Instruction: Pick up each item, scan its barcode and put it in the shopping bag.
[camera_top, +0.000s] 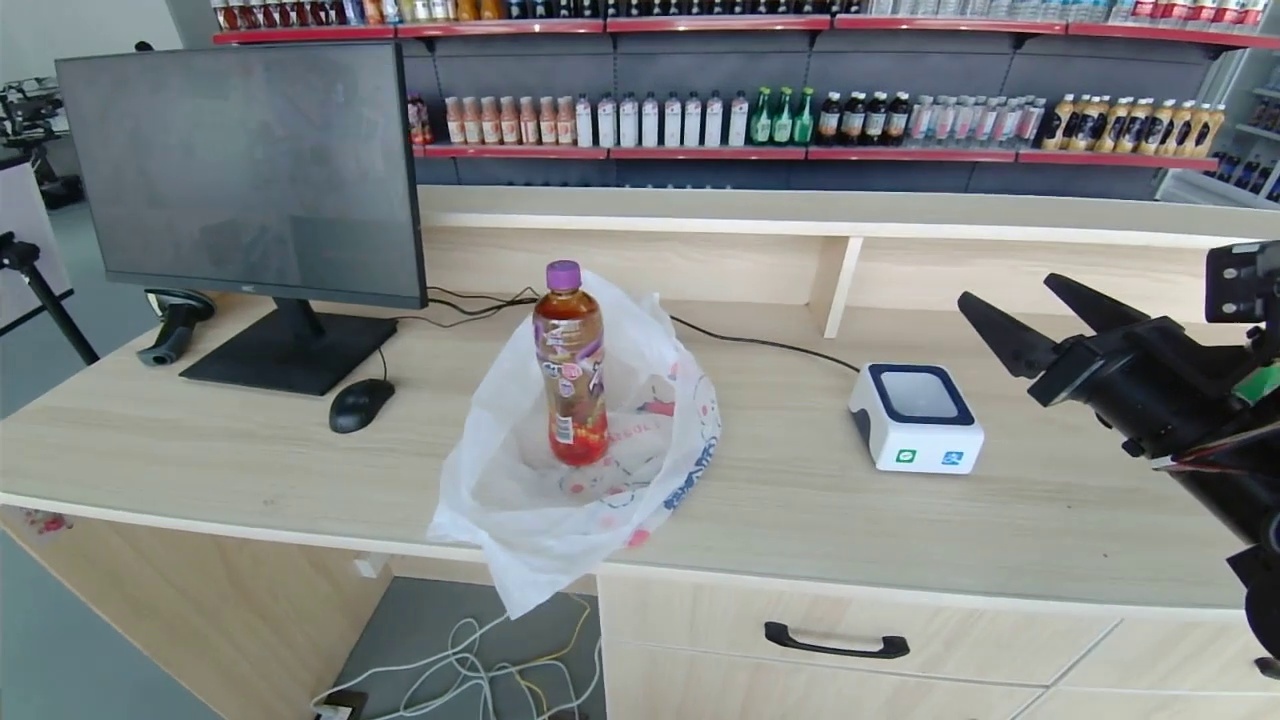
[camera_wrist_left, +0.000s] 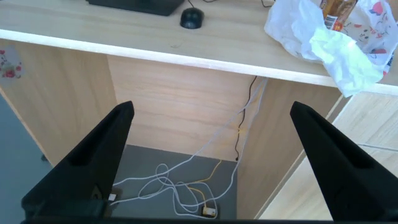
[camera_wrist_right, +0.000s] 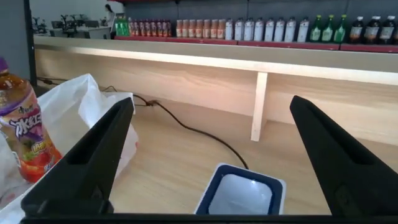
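Wooden counter (camera_top: 800, 500) below drink shelves, from the head: left of the scanner (camera_top: 915, 415), bottle (camera_top: 570, 365) upright in the slumped shopping bag (camera_top: 560, 490). Likely full and weighty, rigid, slick label; best gripped mid-body. Empty right gripper (camera_top: 1008, 290) right of the scanner, spread wide. Left wrist: left gripper (camera_wrist_left: 211, 109) spread wide, empty, at counter level; limp bag rim overhanging. Right wrist: scanner between gripper and bottle, likely hindering a low, straight reach.

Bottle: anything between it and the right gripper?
Partly. The shopping bag's raised plastic stands on the side of the bottle facing the open right gripper, and the scanner sits low on the counter between them. Nothing visible stands higher up.
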